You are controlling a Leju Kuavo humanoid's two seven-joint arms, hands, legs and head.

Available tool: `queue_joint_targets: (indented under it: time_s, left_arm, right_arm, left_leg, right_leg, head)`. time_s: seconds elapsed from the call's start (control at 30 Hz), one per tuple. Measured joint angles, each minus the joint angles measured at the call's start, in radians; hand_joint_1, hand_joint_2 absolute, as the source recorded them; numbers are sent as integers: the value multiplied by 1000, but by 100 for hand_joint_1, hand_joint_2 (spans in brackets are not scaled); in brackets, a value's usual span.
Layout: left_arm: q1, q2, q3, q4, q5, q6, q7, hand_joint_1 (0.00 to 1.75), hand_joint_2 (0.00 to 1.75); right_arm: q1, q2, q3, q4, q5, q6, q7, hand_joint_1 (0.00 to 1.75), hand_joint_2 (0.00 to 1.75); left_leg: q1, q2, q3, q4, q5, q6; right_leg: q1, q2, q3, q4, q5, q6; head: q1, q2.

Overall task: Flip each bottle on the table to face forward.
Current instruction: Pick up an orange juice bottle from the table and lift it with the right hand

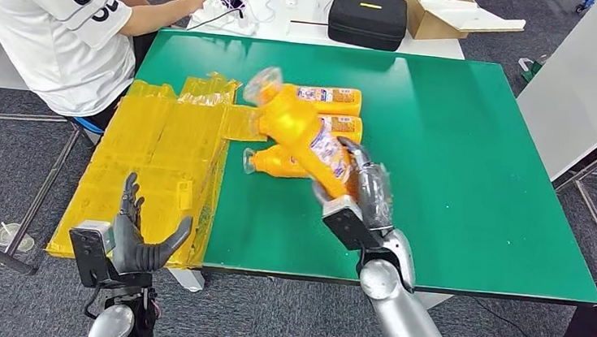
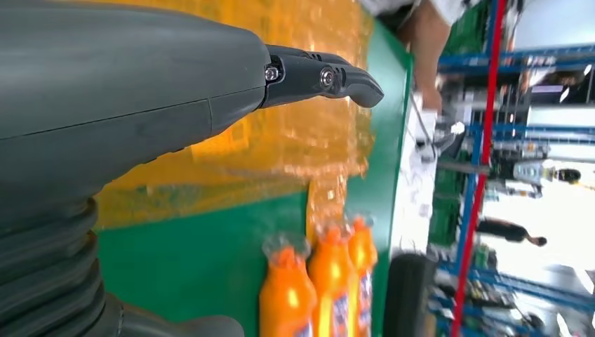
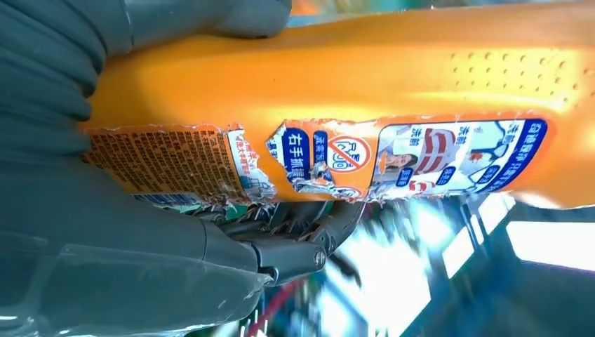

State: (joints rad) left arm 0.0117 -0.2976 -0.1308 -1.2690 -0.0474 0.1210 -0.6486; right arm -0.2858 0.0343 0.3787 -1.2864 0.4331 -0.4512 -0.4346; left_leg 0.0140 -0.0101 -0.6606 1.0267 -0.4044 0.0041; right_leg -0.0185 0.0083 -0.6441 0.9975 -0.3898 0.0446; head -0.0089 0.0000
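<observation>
The right hand [image 1: 356, 191] grasps an orange bottle [image 1: 302, 132], lifted and tilted above the green counter [image 1: 474, 176], cap toward the far left. Three more bottles [image 1: 334, 100] lie beneath and beyond it, beside yellow plastic [image 1: 158, 156]. The left hand [image 1: 138, 236] hovers released, fingers apart, near the counter's near-left edge.
</observation>
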Motion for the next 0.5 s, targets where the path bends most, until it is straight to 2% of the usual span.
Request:
queue_joint_targets:
  time_s: [0.17, 0.33, 0.5]
  left_arm:
    - [0, 1, -33, -27, 105, -110, 39, 0, 175]
    - [-2, 8, -70, -54, 170, -203, 71, 0, 175]
    - [-8, 19, -99, -62, 234, -312, 102, 0, 175]
  right_arm:
    - [70, 42, -96, -98, -13, -91, -80, 175, 175]
    - [106, 65, -147, -103, -31, -86, -123, 175, 175]
    - [120, 90, -158, -67, 1, -66, -160, 175, 175]
  left_leg:
    - [0, 0, 0, 0, 0, 0]
    - [0, 0, 0, 0, 0, 0]
    - [1, 1, 0, 0, 0, 0]
  right_leg:
    - [0, 0, 0, 0, 0, 0]
    - [0, 0, 0, 0, 0, 0]
    - [1, 0, 0, 0, 0, 0]
  head:
    - [0, 0]
    - [0, 0]
    - [0, 0]
